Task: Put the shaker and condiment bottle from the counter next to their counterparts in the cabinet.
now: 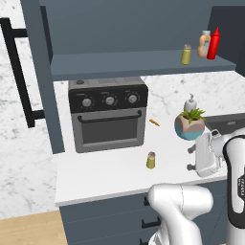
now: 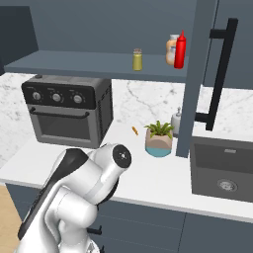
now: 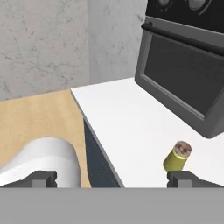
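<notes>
Olive-yellow shaker (image 1: 151, 161) upright on the white counter (image 1: 110, 172), in front of the toaster oven (image 1: 108, 114).
Gripper (image 3: 113, 178) hangs spread wide, gripping nothing, the shaker well ahead of the fingertips and seemingly untouched. Above the oven, the cabinet (image 1: 143, 63) shelf holds the red condiment bottle (image 1: 213, 43) beside the tan-orange bottle (image 1: 205, 44) and twin shaker (image 1: 186, 54).

Left base view: behind the arm's left, looking forward and down at the dark grey boxy toaster oven (image 1: 108, 114), which sits left of centre.
Right base view: behind the arm's right, facing the same oven (image 2: 68, 111) from its other side.
Hand view: close and rolled, oven (image 3: 188, 65) at upper right.
Shared: oven, flat white counter (image 1: 110, 172), dark blue-grey wall cabinet shelf (image 1: 139, 64).
</notes>
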### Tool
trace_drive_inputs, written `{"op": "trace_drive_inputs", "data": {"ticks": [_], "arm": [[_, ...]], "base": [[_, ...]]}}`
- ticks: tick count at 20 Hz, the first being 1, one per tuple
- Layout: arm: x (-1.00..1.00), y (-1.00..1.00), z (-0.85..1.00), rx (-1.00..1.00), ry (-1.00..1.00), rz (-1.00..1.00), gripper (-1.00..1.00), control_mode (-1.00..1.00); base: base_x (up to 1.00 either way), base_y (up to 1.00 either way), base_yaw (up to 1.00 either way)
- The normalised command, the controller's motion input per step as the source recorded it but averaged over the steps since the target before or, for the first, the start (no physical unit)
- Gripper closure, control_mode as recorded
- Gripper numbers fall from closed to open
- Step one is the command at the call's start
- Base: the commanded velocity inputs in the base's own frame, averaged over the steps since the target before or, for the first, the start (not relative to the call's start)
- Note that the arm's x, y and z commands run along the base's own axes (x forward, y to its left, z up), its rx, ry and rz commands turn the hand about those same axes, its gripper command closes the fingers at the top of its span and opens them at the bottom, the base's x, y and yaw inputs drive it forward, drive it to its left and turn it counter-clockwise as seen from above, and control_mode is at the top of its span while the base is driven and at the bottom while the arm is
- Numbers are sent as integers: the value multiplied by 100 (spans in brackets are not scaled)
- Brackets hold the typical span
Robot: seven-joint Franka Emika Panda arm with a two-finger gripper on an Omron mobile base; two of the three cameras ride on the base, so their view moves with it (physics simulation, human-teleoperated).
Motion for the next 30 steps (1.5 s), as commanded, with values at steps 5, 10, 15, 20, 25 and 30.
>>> {"op": "trace_drive_inputs", "data": {"ticks": [5, 10, 15, 20, 25, 30], "arm": [[3, 13, -29, 4, -8, 0, -100, -100], [21, 16, -23, 7, 0, 0, -100, -100], [25, 15, -16, 8, 0, 0, -100, -100], [29, 11, -18, 6, 0, 0, -100, -100], [31, 7, -20, 5, 0, 0, -100, -100], [30, 1, -21, 6, 0, 0, -100, -100]], "base": [[0, 0, 0], [0, 0, 0], [0, 0, 0], [0, 0, 0], [0, 0, 0], [0, 0, 0]]}}
